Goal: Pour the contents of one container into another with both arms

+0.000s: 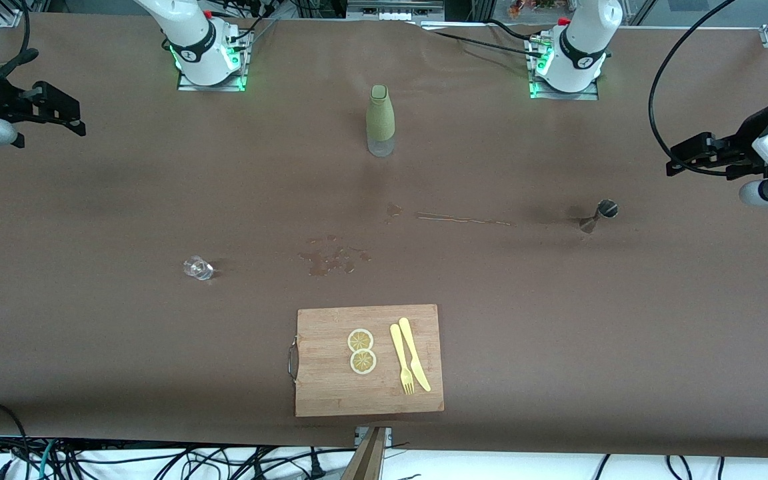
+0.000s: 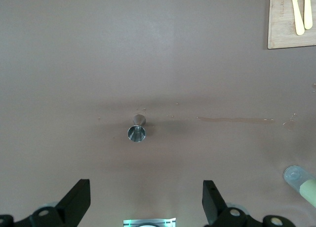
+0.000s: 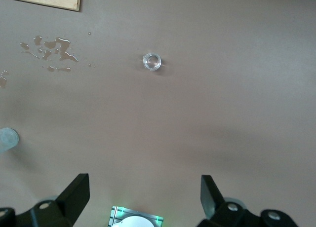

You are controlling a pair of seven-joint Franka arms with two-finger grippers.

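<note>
A small metal jigger [image 1: 601, 215] stands on the brown table toward the left arm's end, and it shows in the left wrist view too [image 2: 137, 132]. A small clear glass [image 1: 198, 267] stands toward the right arm's end, also seen in the right wrist view [image 3: 152, 61]. A tall green-sleeved bottle [image 1: 381, 120] stands upright between the two bases. My left gripper [image 1: 681, 160] hangs open and empty over its end of the table, with its fingers wide apart [image 2: 145, 202]. My right gripper [image 1: 71, 117] hangs open and empty over its own end [image 3: 143, 195].
A wooden cutting board [image 1: 331, 393] lies near the front edge with two lemon slices [image 1: 361, 351], a yellow fork [image 1: 401, 360] and a yellow knife [image 1: 414, 353]. Wet spill marks [image 1: 334, 260] and a thin streak [image 1: 464, 218] mark the cloth mid-table.
</note>
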